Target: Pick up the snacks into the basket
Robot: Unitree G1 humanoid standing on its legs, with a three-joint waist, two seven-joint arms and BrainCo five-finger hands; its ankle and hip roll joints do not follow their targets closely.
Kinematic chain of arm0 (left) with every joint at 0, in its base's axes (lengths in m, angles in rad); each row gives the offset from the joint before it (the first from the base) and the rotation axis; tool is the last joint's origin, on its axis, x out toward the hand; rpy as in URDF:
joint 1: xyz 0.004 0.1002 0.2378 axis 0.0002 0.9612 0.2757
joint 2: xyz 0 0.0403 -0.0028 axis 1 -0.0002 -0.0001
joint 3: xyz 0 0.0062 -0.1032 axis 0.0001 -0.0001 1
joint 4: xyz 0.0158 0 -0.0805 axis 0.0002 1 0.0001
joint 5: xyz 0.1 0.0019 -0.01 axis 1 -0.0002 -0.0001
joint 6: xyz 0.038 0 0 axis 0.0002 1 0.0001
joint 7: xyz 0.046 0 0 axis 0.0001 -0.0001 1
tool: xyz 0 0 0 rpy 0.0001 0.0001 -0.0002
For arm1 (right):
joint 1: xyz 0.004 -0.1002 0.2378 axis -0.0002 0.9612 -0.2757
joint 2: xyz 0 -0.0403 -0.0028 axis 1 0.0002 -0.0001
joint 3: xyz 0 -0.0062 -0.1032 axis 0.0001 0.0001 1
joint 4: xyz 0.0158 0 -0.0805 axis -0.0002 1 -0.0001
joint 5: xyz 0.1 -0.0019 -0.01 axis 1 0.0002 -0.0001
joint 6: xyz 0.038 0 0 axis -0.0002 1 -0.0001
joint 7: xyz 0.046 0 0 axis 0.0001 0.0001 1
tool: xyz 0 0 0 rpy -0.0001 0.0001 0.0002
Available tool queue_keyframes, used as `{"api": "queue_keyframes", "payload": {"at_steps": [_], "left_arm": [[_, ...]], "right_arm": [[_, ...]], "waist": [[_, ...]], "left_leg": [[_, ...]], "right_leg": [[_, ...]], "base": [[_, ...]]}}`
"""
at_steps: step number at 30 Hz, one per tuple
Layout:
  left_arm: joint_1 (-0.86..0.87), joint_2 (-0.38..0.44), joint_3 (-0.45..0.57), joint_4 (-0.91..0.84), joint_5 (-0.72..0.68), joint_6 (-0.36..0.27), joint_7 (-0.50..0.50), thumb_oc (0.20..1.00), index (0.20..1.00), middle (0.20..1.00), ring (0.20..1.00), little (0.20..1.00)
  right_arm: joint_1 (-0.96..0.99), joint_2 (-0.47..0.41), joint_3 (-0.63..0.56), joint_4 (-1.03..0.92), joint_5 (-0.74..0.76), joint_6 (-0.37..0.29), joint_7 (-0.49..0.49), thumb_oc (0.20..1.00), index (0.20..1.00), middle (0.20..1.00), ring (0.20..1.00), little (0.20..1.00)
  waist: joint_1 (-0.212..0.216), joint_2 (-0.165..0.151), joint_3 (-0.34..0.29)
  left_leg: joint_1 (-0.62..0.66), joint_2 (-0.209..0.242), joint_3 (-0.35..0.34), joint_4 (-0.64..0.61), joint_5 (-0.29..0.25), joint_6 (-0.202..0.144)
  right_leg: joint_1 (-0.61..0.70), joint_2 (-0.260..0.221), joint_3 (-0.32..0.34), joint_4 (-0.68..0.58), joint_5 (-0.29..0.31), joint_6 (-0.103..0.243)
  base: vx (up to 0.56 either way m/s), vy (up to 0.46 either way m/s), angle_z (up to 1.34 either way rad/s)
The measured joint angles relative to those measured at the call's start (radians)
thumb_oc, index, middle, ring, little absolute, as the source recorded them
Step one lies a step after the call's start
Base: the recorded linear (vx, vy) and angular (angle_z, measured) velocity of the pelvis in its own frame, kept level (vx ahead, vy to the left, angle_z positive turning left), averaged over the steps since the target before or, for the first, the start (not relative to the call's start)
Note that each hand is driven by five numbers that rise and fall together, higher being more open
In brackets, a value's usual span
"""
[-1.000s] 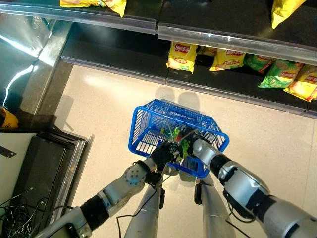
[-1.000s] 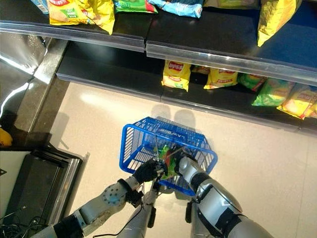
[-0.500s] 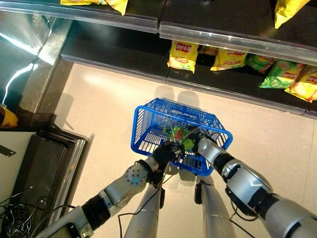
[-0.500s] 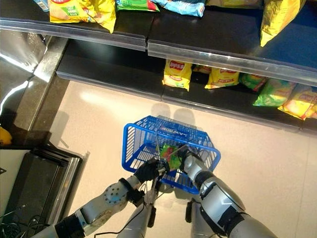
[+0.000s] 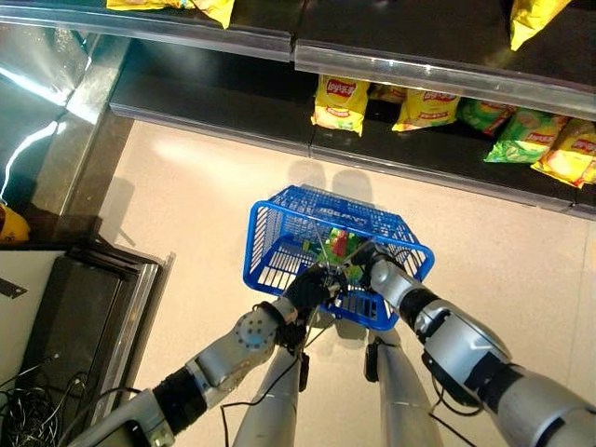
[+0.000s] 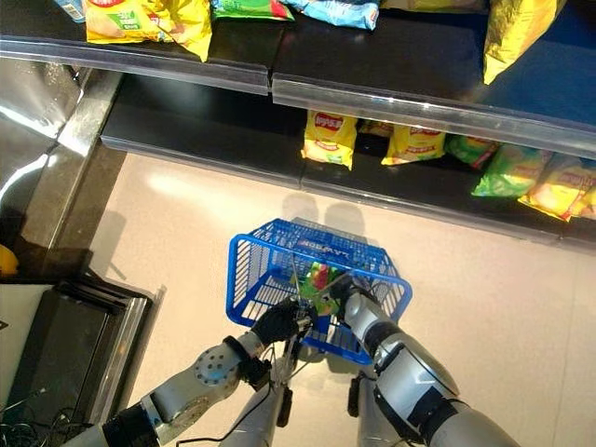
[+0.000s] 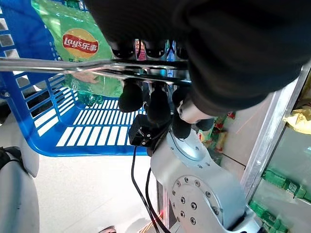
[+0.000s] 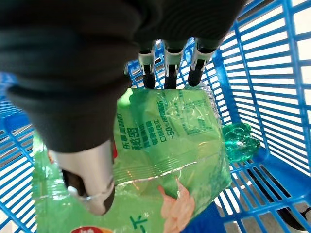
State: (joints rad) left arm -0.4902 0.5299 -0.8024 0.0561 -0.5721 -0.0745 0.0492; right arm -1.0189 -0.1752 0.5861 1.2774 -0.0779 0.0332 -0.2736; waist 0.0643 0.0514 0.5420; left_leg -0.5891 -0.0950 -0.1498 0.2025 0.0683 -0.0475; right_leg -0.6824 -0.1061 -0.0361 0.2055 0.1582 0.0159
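Glossy green snack bag (image 8: 165,145)

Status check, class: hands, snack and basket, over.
Left hand shut on the basket's wire handle. Right hand pinching green chip bag, inside the blue basket. Nothing blocking.

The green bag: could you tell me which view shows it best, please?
The right wrist view: the green bag spans it, pinched by the right hand over the basket. The left wrist view shows its front; the eye views show a small green patch.
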Motion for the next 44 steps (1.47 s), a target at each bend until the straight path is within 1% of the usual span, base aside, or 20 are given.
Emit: {"api": "queue_keyframes", "payload": {"at_steps": [2, 4, 7, 10, 11, 13, 16, 18, 20, 22, 23, 24, 25, 26, 27, 30, 32, 36, 38, 44], "left_arm": [[0.006, -0.001, 0.001, 0.003, 0.004, 0.0, 0.0, 0.2, 0.2, 0.2, 0.2, 0.2], [0.018, 0.001, 0.019, 0.011, 0.03, 0.0, 0.001, 0.2, 0.2, 0.2, 0.2, 0.2], [0.04, 0.0, 0.051, 0.039, 0.078, 0.0, 0.002, 0.2, 0.2, 0.2, 0.2, 0.2], [0.088, 0.0, 0.096, 0.177, 0.17, -0.007, 0.002, 0.2, 0.2, 0.2, 0.2, 0.2], [0.092, -0.001, 0.103, 0.208, 0.185, -0.009, 0.002, 0.2, 0.2, 0.2, 0.2, 0.2], [0.117, 0.006, 0.137, 0.315, 0.25, -0.01, 0.0, 0.2, 0.2, 0.2, 0.2, 0.2], [0.14, -0.004, 0.167, 0.431, 0.334, -0.022, -0.005, 0.2, 0.2, 0.2, 0.2, 0.2], [0.181, -0.035, 0.23, 0.54, 0.401, -0.025, -0.008, 0.2, 0.2, 0.2, 0.2, 0.2], [0.221, -0.067, 0.313, 0.603, 0.438, -0.03, -0.012, 0.2, 0.2, 0.2, 0.2, 0.2], [0.254, -0.093, 0.369, 0.695, 0.444, -0.034, -0.003, 0.2, 0.2, 0.2, 0.2, 0.2], [0.282, -0.099, 0.376, 0.756, 0.462, -0.035, 0.0, 0.2, 0.2, 0.2, 0.2, 0.2], [0.287, -0.109, 0.381, 0.788, 0.464, -0.04, -0.001, 0.2, 0.2, 0.2, 0.2, 0.2], [0.285, -0.165, 0.436, 0.91, 0.483, -0.05, 0.001, 0.2, 0.2, 0.2, 0.2, 0.2], [0.291, -0.181, 0.44, 0.949, 0.482, -0.044, 0.003, 0.2, 0.2, 0.2, 0.2, 0.2], [0.309, -0.18, 0.431, 0.939, 0.482, -0.042, 0.0, 0.2, 0.2, 0.2, 0.2, 0.2], [0.323, -0.221, 0.487, 1.042, 0.529, -0.04, -0.005, 0.2, 0.2, 0.2, 0.2, 0.2], [0.39, -0.235, 0.514, 1.07, 0.549, -0.036, -0.011, 0.2, 0.2, 0.2, 0.2, 0.2], [0.441, -0.249, 0.539, 1.117, 0.559, -0.028, -0.012, 0.2, 0.2, 0.2, 0.2, 0.2], [0.452, -0.257, 0.55, 1.14, 0.56, -0.026, -0.013, 0.2, 0.2, 0.2, 0.2, 0.2], [0.464, -0.266, 0.56, 1.171, 0.56, -0.016, -0.014, 0.2, 0.2, 0.2, 0.2, 0.2]], "right_arm": [[0.038, -0.015, -0.001, -0.061, 0.034, -0.009, -0.004, 1.0, 1.0, 1.0, 1.0, 1.0], [0.149, -0.059, -0.01, -0.234, 0.086, -0.029, -0.004, 1.0, 1.0, 1.0, 1.0, 1.0], [0.297, -0.097, -0.026, -0.428, 0.125, -0.057, 0.005, 1.0, 1.0, 1.0, 1.0, 1.0], [0.499, -0.123, -0.059, -0.527, 0.152, -0.102, 0.039, 1.0, 1.0, 1.0, 1.0, 1.0], [0.523, -0.125, -0.065, -0.521, 0.153, -0.103, 0.047, 1.0, 1.0, 1.0, 1.0, 1.0], [0.636, -0.164, -0.087, -0.515, 0.159, -0.117, 0.078, 1.0, 1.0, 1.0, 1.0, 1.0], [0.732, -0.18, -0.164, -0.484, 0.16, -0.12, 0.107, 1.0, 1.0, 1.0, 1.0, 1.0], [0.787, -0.175, -0.187, -0.441, 0.16, -0.122, 0.137, 1.0, 1.0, 1.0, 1.0, 1.0], [0.83, -0.16, -0.219, -0.4, 0.16, -0.133, 0.165, 1.0, 1.0, 1.0, 1.0, 1.0], [0.869, -0.134, -0.238, -0.321, 0.159, -0.134, 0.18, 1.0, 1.0, 1.0, 1.0, 1.0], [0.896, -0.134, -0.242, -0.275, 0.159, -0.135, 0.184, 1.0, 1.0, 1.0, 1.0, 1.0], [0.903, -0.134, -0.246, -0.259, 0.158, -0.137, 0.185, 1.0, 1.0, 1.0, 1.0, 1.0], [0.902, -0.122, -0.277, -0.179, 0.155, -0.136, 0.193, 1.0, 1.0, 1.0, 1.0, 1.0], [0.909, -0.119, -0.281, -0.153, 0.154, -0.134, 0.193, 1.0, 1.0, 1.0, 1.0, 1.0], [0.93, -0.124, -0.279, -0.168, 0.149, -0.137, 0.193, 1.0, 1.0, 1.0, 1.0, 1.0], [0.905, -0.1, -0.346, -0.074, 0.146, -0.128, 0.197, 1.0, 1.0, 1.0, 1.0, 1.0], [0.945, -0.111, -0.363, -0.041, 0.142, -0.128, 0.199, 1.0, 1.0, 1.0, 1.0, 1.0], [0.991, -0.116, -0.384, -0.004, 0.137, -0.113, 0.202, 1.0, 1.0, 1.0, 1.0, 1.0], [1.006, -0.116, -0.39, -0.003, 0.137, -0.105, 0.205, 1.0, 1.0, 1.0, 1.0, 1.0], [1.024, -0.114, -0.393, -0.005, 0.137, -0.092, 0.215, 1.0, 1.0, 1.0, 1.0, 1.0]], "waist": [[-0.004, 0.0, 0.0], [-0.024, -0.002, 0.0], [-0.024, -0.003, 0.001], [-0.065, -0.034, 0.002], [-0.073, -0.039, 0.002], [-0.083, -0.074, -0.002], [-0.091, -0.098, -0.004], [-0.108, -0.125, -0.02], [-0.101, -0.136, -0.034], [-0.101, -0.155, -0.087], [-0.105, -0.156, -0.136], [-0.106, -0.154, -0.151], [-0.105, -0.154, -0.181], [-0.104, -0.152, -0.212], [-0.104, -0.152, -0.254], [-0.102, -0.144, -0.279], [-0.104, -0.121, -0.369], [-0.103, -0.092, -0.445], [-0.103, -0.085, -0.465], [-0.105, -0.089, -0.512]], "left_leg": [[0.0, 0.0, 0.0, 0.002, 0.0, 0.0], [0.003, 0.001, 0.0, 0.01, -0.001, 0.0], [0.023, 0.003, 0.007, 0.016, -0.007, 0.004], [0.098, 0.01, 0.014, 0.029, -0.028, 0.007], [0.112, 0.012, 0.015, 0.03, -0.033, 0.007], [0.17, 0.021, 0.03, 0.03, -0.052, 0.011], [0.228, 0.029, 0.038, 0.011, -0.051, 0.012], [0.288, 0.034, 0.044, -0.022, -0.049, 0.014], [0.332, 0.062, 0.061, -0.053, -0.047, 0.016], [0.364, 0.069, 0.066, -0.078, -0.046, 0.006], [0.382, 0.081, 0.065, -0.091, -0.049, -0.001], [0.392, 0.084, 0.065, -0.097, -0.05, -0.001], [0.44, 0.089, 0.068, -0.124, -0.05, -0.001], [0.456, 0.091, 0.07, -0.136, -0.05, -0.003], [0.454, 0.093, 0.074, -0.144, -0.049, -0.008], [0.538, 0.099, 0.09, -0.188, -0.046, -0.005], [0.574, 0.103, 0.093, -0.218, -0.055, 0.004], [0.632, 0.105, 0.09, -0.264, -0.049, 0.004], [0.655, 0.107, 0.087, -0.282, -0.049, 0.012], [0.669, 0.109, 0.086, -0.294, -0.05, 0.01]], "right_leg": [[0.001, 0.001, 0.0, 0.001, 0.0, 0.0], [0.01, 0.002, 0.0, 0.001, -0.001, 0.001], [0.032, 0.003, 0.003, -0.001, -0.001, 0.002], [0.112, 0.01, 0.008, -0.009, -0.009, 0.009], [0.129, 0.013, 0.012, -0.014, -0.01, 0.009], [0.187, 0.017, 0.013, -0.032, -0.012, 0.012], [0.25, 0.02, 0.008, -0.073, -0.006, 0.02], [0.305, 0.021, 0.006, -0.112, -0.003, 0.027], [0.339, 0.034, -0.002, -0.115, -0.019, 0.065], [0.35, 0.035, -0.001, -0.093, -0.028, 0.064], [0.373, 0.049, 0.0, -0.122, -0.031, 0.055], [0.387, 0.052, 0.0, -0.134, -0.027, 0.051], [0.439, 0.058, 0.0, -0.17, -0.009, 0.036], [0.456, 0.062, 0.001, -0.186, -0.006, 0.026], [0.453, 0.065, 0.003, -0.196, -0.005, 0.022], [0.532, 0.07, 0.005, -0.237, 0.002, 0.011], [0.567, 0.071, 0.008, -0.264, -0.001, 0.006], [0.628, 0.072, 0.0, -0.296, -0.006, -0.001], [0.645, 0.073, -0.004, -0.296, -0.011, -0.005], [0.655, 0.074, -0.005, -0.296, -0.015, -0.007]], "base": [[0.0, 0.0, 0.0], [0.01, -0.002, 0.03], [0.03, -0.002, -0.04], [0.04, 0.0, -0.08], [0.1, 0.003, -0.16], [0.07, 0.011, -0.21], [0.1, 0.022, -0.17], [0.13, 0.013, -0.22], [0.12, 0.015, -0.24], [0.08, 0.012, -0.12], [0.08, 0.014, -0.18], [0.08, 0.014, -0.16], [0.04, -0.001, -0.07], [0.1, 0.011, -0.08], [0.14, 0.015, -0.05], [0.12, 0.007, -0.09], [0.12, 0.001, -0.05], [0.08, 0.0, 0.07], [0.05, 0.0, 0.03], [0.05, 0.003, 0.01]]}}
